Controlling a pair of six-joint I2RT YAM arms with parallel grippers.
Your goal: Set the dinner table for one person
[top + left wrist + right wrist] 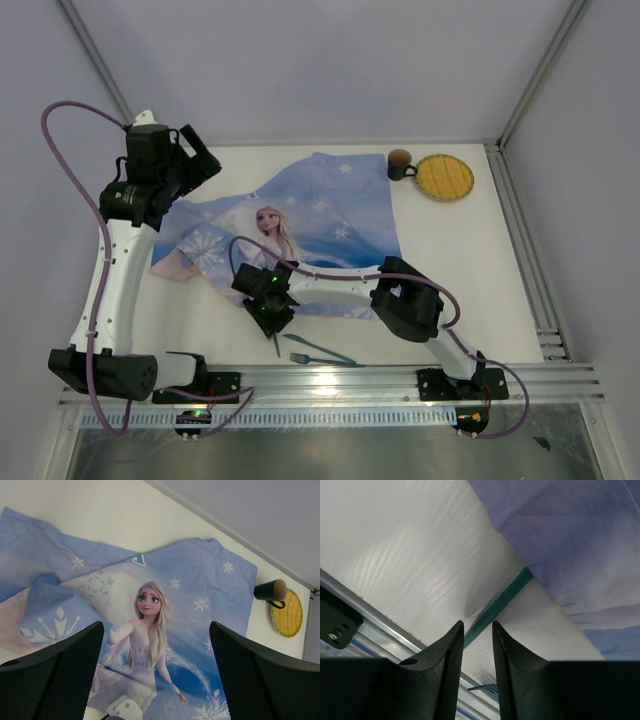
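Observation:
The dinner table is a white top with a blue printed cloth spread over its middle. My right gripper points down at the cloth's near edge. In the right wrist view its fingers stand narrowly apart around a teal utensil handle. The handle's far end runs under the cloth, and a gap still shows beside it. A teal fork lies just beyond, by the near rail. My left gripper hangs high at the back left, wide open and empty, over the cloth.
A dark mug and a round yellow woven plate sit at the back right, past the cloth's corner. Aluminium rails frame the table. The cloth's left part is rumpled and folded.

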